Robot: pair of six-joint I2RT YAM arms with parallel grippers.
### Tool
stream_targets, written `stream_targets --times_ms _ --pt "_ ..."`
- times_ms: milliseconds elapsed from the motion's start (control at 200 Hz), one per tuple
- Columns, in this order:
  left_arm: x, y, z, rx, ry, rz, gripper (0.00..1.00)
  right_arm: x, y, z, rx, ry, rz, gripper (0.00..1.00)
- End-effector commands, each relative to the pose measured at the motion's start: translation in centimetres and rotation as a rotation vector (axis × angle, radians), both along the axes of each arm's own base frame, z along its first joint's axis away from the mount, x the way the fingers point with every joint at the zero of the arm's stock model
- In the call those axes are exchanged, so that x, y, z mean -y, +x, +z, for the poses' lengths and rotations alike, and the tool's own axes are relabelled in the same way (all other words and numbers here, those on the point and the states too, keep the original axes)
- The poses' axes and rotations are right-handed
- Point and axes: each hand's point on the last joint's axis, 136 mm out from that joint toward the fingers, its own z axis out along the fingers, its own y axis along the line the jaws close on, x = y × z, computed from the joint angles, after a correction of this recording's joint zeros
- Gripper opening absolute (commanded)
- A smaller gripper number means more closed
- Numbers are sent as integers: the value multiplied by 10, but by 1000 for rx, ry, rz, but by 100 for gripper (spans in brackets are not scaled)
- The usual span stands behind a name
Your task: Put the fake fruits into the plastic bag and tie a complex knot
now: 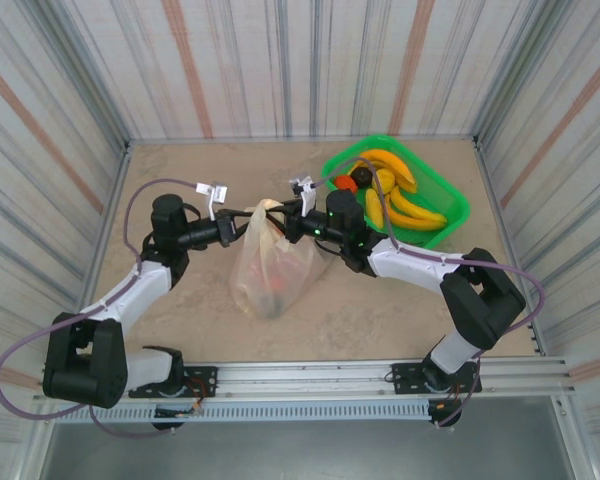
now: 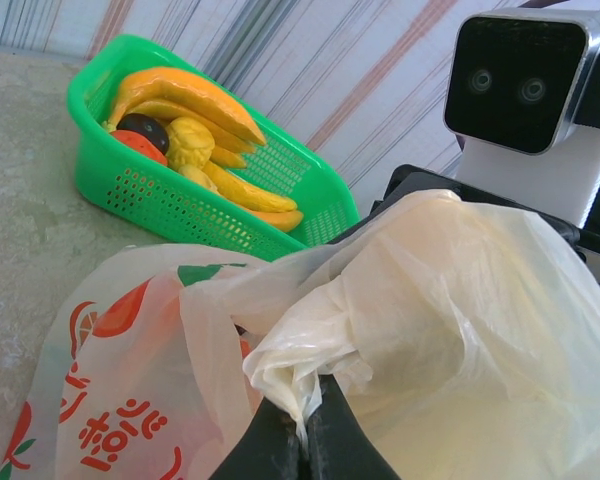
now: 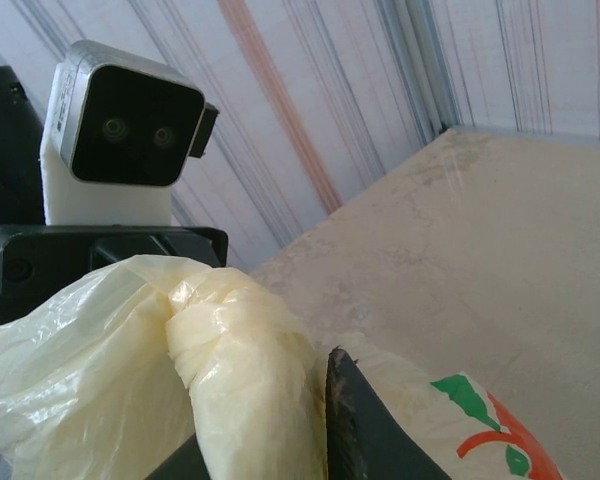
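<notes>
The plastic bag (image 1: 277,268) (cream, printed with red-orange fruit) is stood on the table (image 1: 360,320), its handles drawn into a twisted bunch (image 3: 220,330) on top. Red pieces (image 1: 273,297) are dimly seen inside. Yellow bananas (image 1: 400,205) and other fake fruits are left in the green basket (image 2: 150,195).

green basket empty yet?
No, the green basket holds several bananas and a dark round fruit.
</notes>
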Motion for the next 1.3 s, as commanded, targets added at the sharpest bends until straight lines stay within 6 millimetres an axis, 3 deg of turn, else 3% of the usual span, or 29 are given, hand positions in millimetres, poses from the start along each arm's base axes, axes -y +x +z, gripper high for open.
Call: stream_targets --times_ms 0,250,416,771,1037,1297 --pt "4 -5 18 66 -3 -31 0 2 -4 9 26 7 0 24" --pt "4 -5 15 59 8 -28 0 14 -4 7 30 -17 -18 42" --pt "4 -5 14 59 12 -28 0 25 -9 7 29 -61 -16 61" --pt "5 -4 12 59 14 -34 0 77 -17 18 11 -149 -58 100" --pt "5 -3 12 59 14 -36 0 113 -20 38 -79 -138 -71 99" --pt "5 -2 12 55 14 -32 0 106 -30 32 -65 -134 2 99"
